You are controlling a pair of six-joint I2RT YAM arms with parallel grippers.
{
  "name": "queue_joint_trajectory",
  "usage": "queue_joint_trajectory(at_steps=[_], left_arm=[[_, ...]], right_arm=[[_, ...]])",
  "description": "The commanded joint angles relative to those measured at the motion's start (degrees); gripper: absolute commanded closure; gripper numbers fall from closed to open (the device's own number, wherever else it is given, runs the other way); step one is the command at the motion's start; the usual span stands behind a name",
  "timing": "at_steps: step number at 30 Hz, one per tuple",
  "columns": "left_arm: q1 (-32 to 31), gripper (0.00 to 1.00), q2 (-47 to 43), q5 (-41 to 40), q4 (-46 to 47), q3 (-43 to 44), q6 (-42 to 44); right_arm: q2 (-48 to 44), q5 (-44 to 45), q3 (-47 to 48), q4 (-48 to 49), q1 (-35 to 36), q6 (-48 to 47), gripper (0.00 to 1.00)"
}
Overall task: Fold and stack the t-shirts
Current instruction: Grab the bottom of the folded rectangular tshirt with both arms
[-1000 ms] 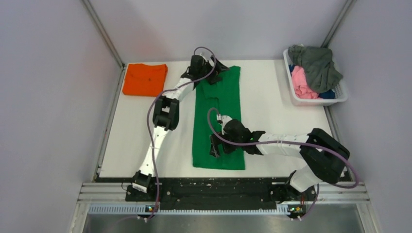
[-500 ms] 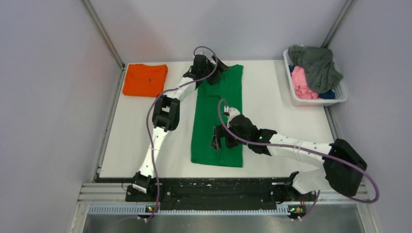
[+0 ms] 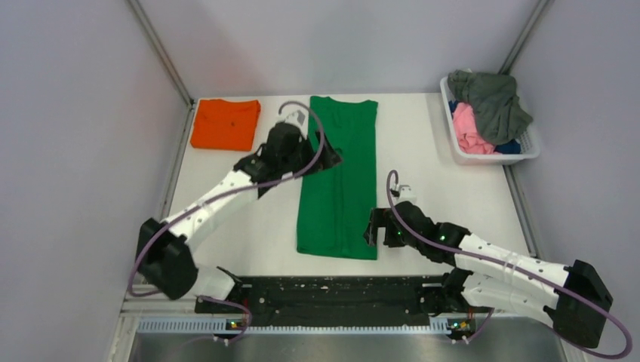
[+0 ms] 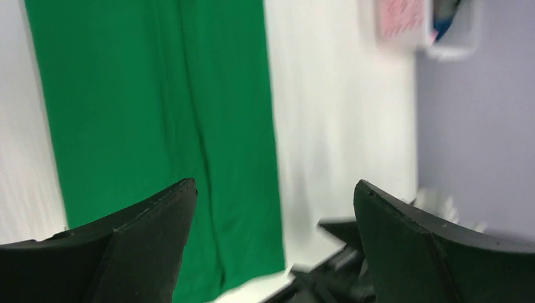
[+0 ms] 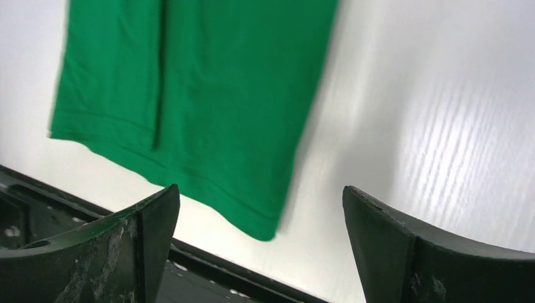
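We start with the white table (image 3: pixel 438 188), which bears everything. Along its middle lies the bright green cotton t-shirt (image 3: pixel 340 188), drawn into a long narrow strip running from the far edge almost to the near one. Its sides look turned in, with a lengthwise crease showing, so we judge the first fold done and the crosswise folds not yet made.

At the far right corner stands the white plastic basket (image 3: pixel 490 158), heaped with a crumpled grey t-shirt (image 3: pixel 494 102), a pink t-shirt (image 3: pixel 468 128) and a blue t-shirt (image 3: pixel 511 145) of which only a scrap shows. They seem to be waiting their turn there, out of the working space.

In the far left corner rests the folded orange t-shirt (image 3: pixel 225 123), a neat rectangle well apart from the green one. We take it as the base of the stack.

The left gripper (image 4: pixel 274 182) hangs over the strip's left edge, jaws spread wide and empty. The right gripper (image 5: pixel 260 187) hovers just beside the near right corner of the strip, likewise spread wide, gripping nothing. Both seem placed to take an end for the next fold.
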Motion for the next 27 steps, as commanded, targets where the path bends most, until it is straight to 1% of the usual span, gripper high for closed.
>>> queue_joint_trajectory(at_steps=[1, 2, 5, 6, 10, 12, 14, 16, 17, 18, 21, 24, 25, 27], left_arm=[[-3.6, 0.01, -10.1, -6.2, -2.7, -21.0, -0.6], [-4.1, 0.01, -13.4, -6.2, -3.3, -26.1, -1.5], [-5.9, 0.01, -18.3, -4.9, -4.8, -34.1, -3.2], [-6.7, 0.01, -19.2, -4.0, -5.3, -35.9, -4.2], [-9.5, 0.07, -22.5, -2.4, -4.2, -42.0, -8.7], [-9.6, 0.12, -23.0, -4.2, -3.9, -43.8, -9.8], [-9.6, 0.18, -22.3, -5.9, -4.8, -44.2, -10.0], [-9.6, 0.26, -20.9, -6.2, -5.3, -44.1, -10.1], [-9.6, 0.31, -19.9, -7.7, -5.3, -44.2, -10.3], [-9.6, 0.37, -19.1, -8.2, -5.2, -44.2, -10.6], [-9.6, 0.65, -16.5, -7.1, -4.1, -44.2, -11.0], [-9.7, 0.96, -15.9, -4.6, -4.1, -44.5, -11.4], [-9.8, 1.0, -16.2, -4.2, -3.9, -44.9, -11.6], [-9.8, 1.0, -17.3, -3.9, -3.9, -45.7, -12.2]], right_arm=[[-3.6, -0.7, -2.7, -1.8, -0.8, 1.6, 0.03], [-4.4, -1.4, -3.0, -1.8, -0.8, 1.3, 0.04], [-6.9, -3.5, -4.7, -0.6, -1.0, 0.8, 0.05], [-7.7, -4.3, -5.4, 0.1, -1.0, 0.8, 0.05], [-9.5, -5.5, -8.2, 2.2, -1.0, 2.7, 0.06], [-9.7, -6.0, -9.8, 3.8, -1.0, 4.7, 0.06], [-9.3, -7.6, -11.4, 6.3, -1.0, 5.5, 0.06], [-8.1, -9.3, -12.1, 8.1, -1.0, 5.5, 0.09], [-7.1, -9.6, -12.1, 8.3, -1.0, 5.4, 0.1], [-6.0, -9.9, -12.0, 8.3, -1.0, 5.3, 0.12], [-2.6, -11.9, -12.0, 10.2, -1.0, 5.2, 0.22], [0.6, -14.8, -13.1, 14.1, -1.1, 5.4, 0.37], [1.4, -15.2, -13.5, 15.2, -1.0, 5.9, 0.41], [2.7, -16.1, -14.3, 16.9, -1.0, 6.7, 0.47]])
